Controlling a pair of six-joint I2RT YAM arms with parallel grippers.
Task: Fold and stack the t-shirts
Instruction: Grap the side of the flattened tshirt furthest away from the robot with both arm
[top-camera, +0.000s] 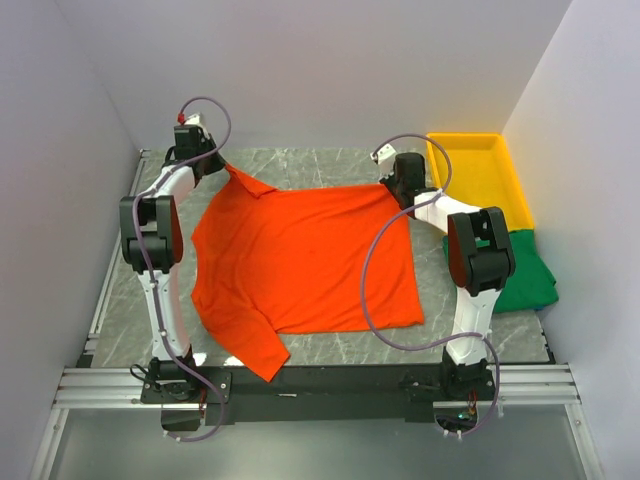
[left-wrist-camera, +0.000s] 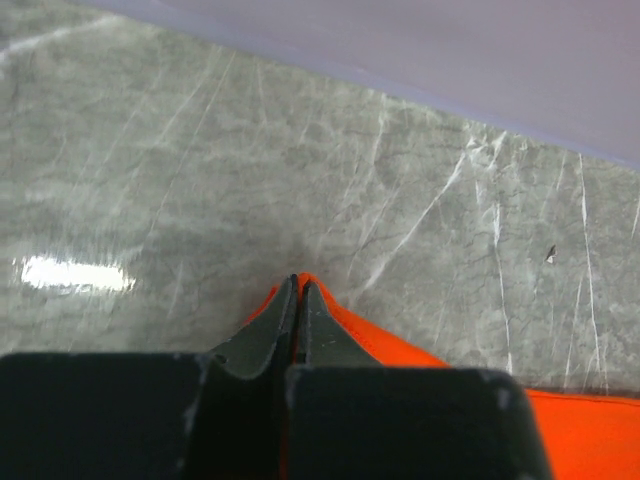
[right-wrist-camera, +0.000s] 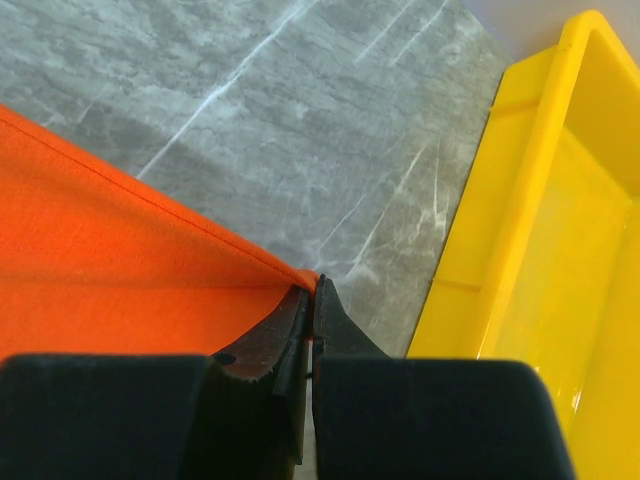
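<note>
Orange-red soft shirt (top-camera: 300, 260) flat on veined grey tabletop (top-camera: 330, 165), far corners in pinch of left hand (left-wrist-camera: 299, 288), right hand (right-wrist-camera: 314, 292).

left gripper (left-wrist-camera: 298, 284): far forward, low, fingers (left-wrist-camera: 268, 332) pressed together | right gripper (right-wrist-camera: 312, 286): far forward, low, fingers (right-wrist-camera: 268, 345) pressed together
</note>
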